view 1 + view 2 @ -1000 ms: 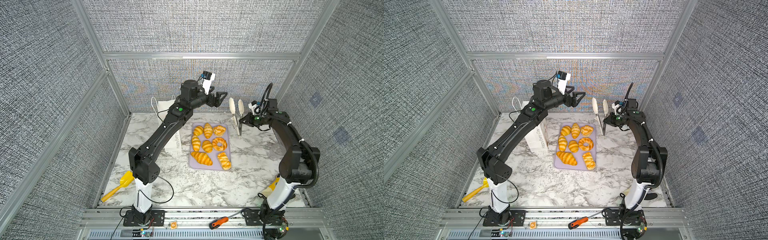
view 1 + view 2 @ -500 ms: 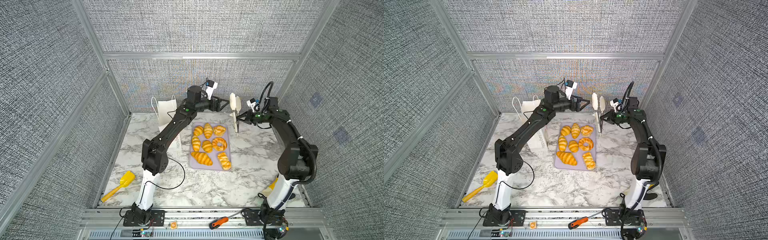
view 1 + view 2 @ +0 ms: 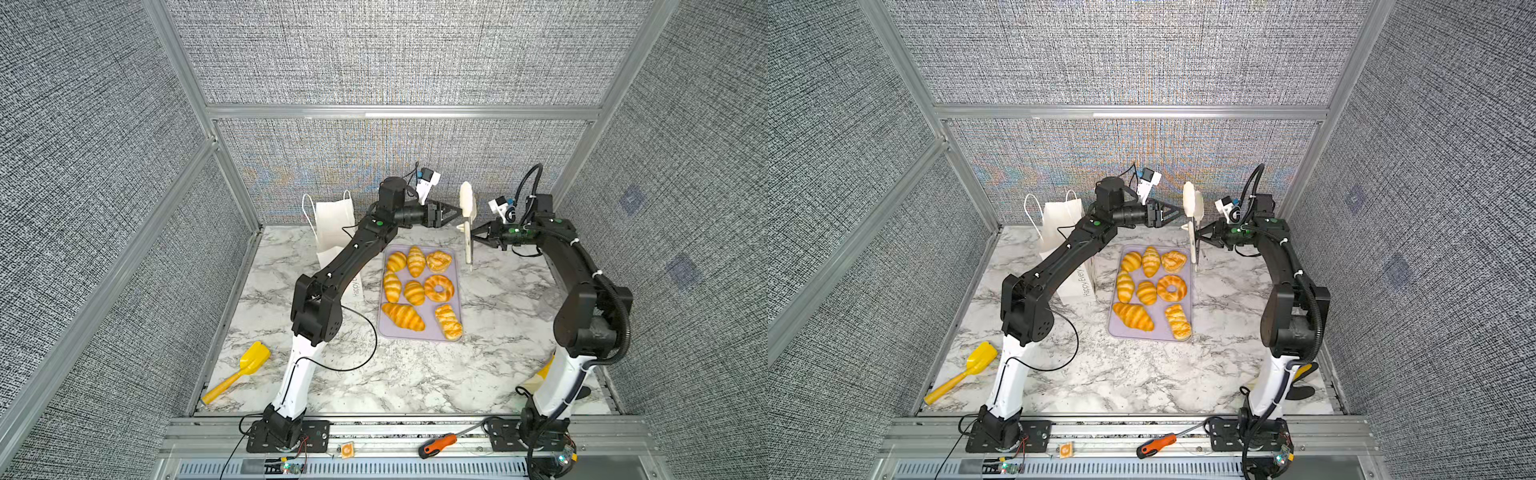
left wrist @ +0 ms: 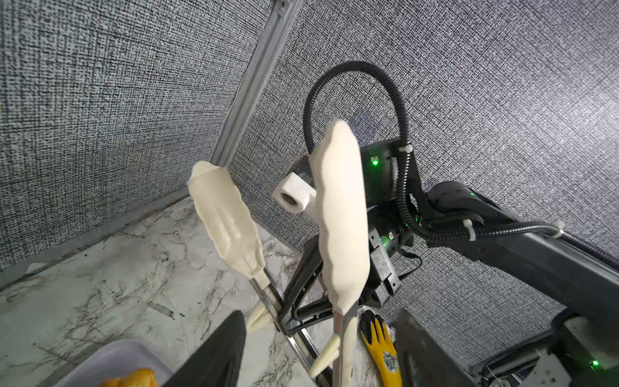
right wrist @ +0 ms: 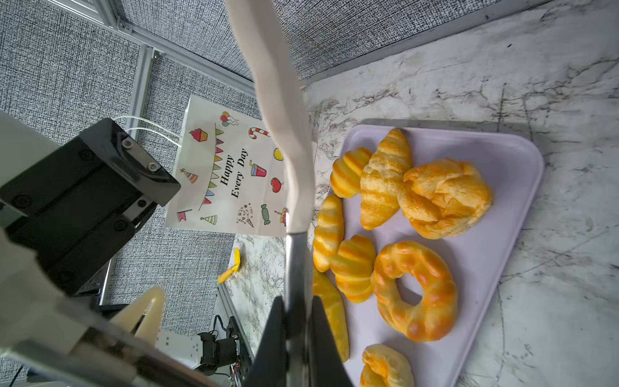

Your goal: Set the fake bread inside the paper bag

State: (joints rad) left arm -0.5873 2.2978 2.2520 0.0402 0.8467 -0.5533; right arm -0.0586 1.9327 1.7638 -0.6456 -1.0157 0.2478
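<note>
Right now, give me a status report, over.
Right gripper shut on the tongs, upright. Left gripper open beside the tongs. Fake bread all on the tray. Paper bag partly hidden by left arm.

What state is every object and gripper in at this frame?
tongs, held upright, tips up and apart
right gripper, shut on the tongs
left gripper, open, at the tongs
tray, lying flat
fake bread, eight pieces on the tray
paper bag, standing upright

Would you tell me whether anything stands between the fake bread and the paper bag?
Yes: the left arm stretches above the gap between the fake bread on the lilac tray and the paper bag, covering part of the bag. Nothing visible lies on the table between them.
</note>
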